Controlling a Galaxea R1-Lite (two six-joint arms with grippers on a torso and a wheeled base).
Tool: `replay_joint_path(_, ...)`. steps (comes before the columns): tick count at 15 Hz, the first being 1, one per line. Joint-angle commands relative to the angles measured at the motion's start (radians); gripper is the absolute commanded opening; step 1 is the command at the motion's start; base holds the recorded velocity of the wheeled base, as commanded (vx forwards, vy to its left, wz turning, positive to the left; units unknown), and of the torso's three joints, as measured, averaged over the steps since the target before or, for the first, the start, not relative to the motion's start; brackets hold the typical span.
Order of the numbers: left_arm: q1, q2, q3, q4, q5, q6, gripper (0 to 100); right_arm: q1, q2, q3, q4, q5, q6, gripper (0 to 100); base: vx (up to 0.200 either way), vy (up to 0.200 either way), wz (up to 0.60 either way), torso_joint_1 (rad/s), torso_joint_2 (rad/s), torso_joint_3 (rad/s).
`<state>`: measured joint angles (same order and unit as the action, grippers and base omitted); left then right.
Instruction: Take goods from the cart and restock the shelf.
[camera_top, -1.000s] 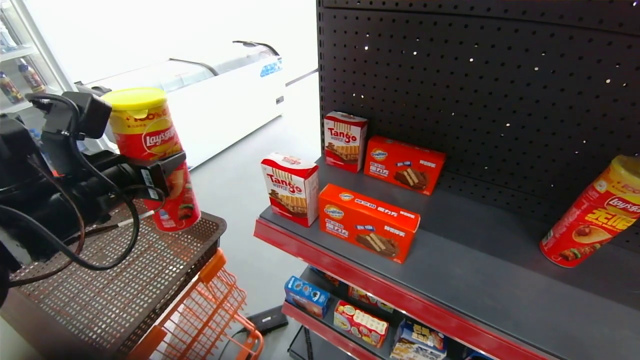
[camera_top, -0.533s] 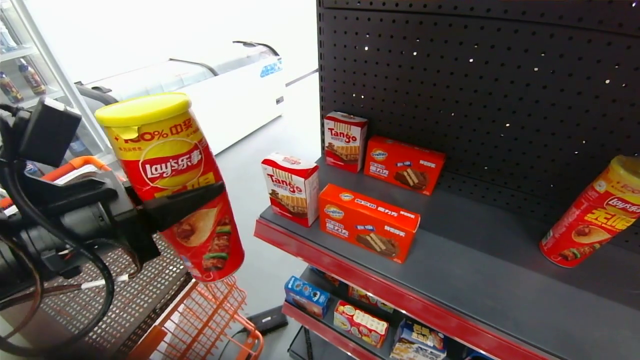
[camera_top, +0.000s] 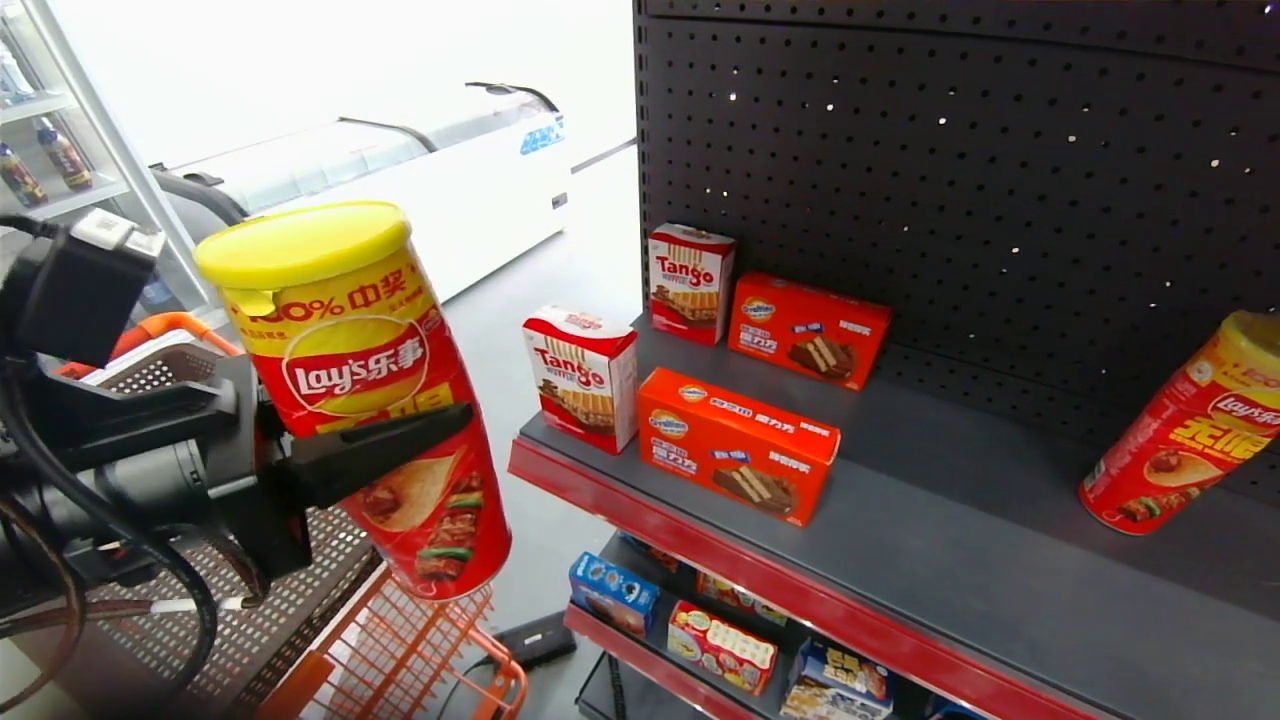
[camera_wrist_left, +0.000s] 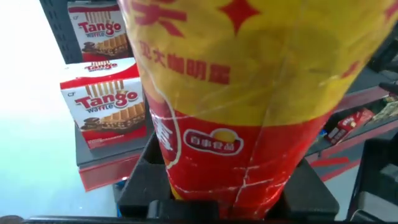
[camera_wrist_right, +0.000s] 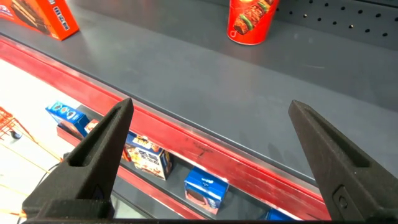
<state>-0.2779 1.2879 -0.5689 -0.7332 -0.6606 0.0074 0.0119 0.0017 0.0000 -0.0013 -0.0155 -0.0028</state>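
Note:
My left gripper (camera_top: 345, 455) is shut on a red and yellow chip can (camera_top: 365, 395) with a yellow lid, held tilted in the air above the orange cart (camera_top: 400, 650), left of the shelf. The same chip can (camera_wrist_left: 242, 106) looms close in the left wrist view, my gripper's black body around its base. The grey shelf (camera_top: 950, 540) with a red front edge carries two wafer boxes (camera_top: 583, 375), two orange chocolate boxes (camera_top: 740, 445) and a second chip can (camera_top: 1190, 425) at the far right. My right gripper (camera_wrist_right: 217, 162) is open, hanging over the shelf's front edge (camera_wrist_right: 205, 146) with nothing between its fingers.
A brown perforated tray (camera_top: 170, 620) tops the cart. Lower shelves hold several snack boxes (camera_top: 720, 645). A black pegboard (camera_top: 950, 170) backs the shelf. A white chest freezer (camera_top: 420, 190) stands behind. Bare shelf surface (camera_top: 1000, 520) lies between the orange boxes and the far can.
My left gripper has carried the chip can right toward the shelf, closer to the head camera. The shelf goods have not moved.

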Motion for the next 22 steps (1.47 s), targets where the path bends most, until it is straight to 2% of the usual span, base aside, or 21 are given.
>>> replay_joint_path(1,-0.007,0.067,-0.002,-0.006,0.001,0.054,0,0.000,0.001,0.000,0.000,0.000,0.000,100,0.000,0.000,0.00,0.000,0.00,0.000)
replay_joint_path(2,-0.021,0.100,-0.034,-0.011,0.003,0.069,0,0.000,0.001,0.000,0.000,0.000,0.000,100,0.000,0.000,0.00,0.000,0.00,0.000)
replay_joint_path(5,-0.061,0.149,-0.086,-0.012,0.004,0.068,0,0.000,0.001,0.000,0.000,0.000,0.000,100,0.000,0.000,0.00,0.000,0.00,0.000)
replay_joint_path(9,-0.130,0.174,-0.104,-0.014,-0.017,0.066,0,0.000,0.001,0.000,0.000,0.000,-0.003,100,0.000,0.000,0.00,0.000,0.00,0.000)
replay_joint_path(16,-0.139,0.192,-0.140,-0.031,-0.086,0.066,0,0.000,0.001,0.000,0.000,0.002,-0.003,100,0.000,0.000,0.00,0.000,0.00,0.000)
replay_joint_path(22,-0.139,0.195,-0.163,-0.034,-0.094,0.066,0,0.000,0.001,0.000,0.000,0.002,-0.003,100,0.000,0.000,-0.60,0.002,0.00,0.001)
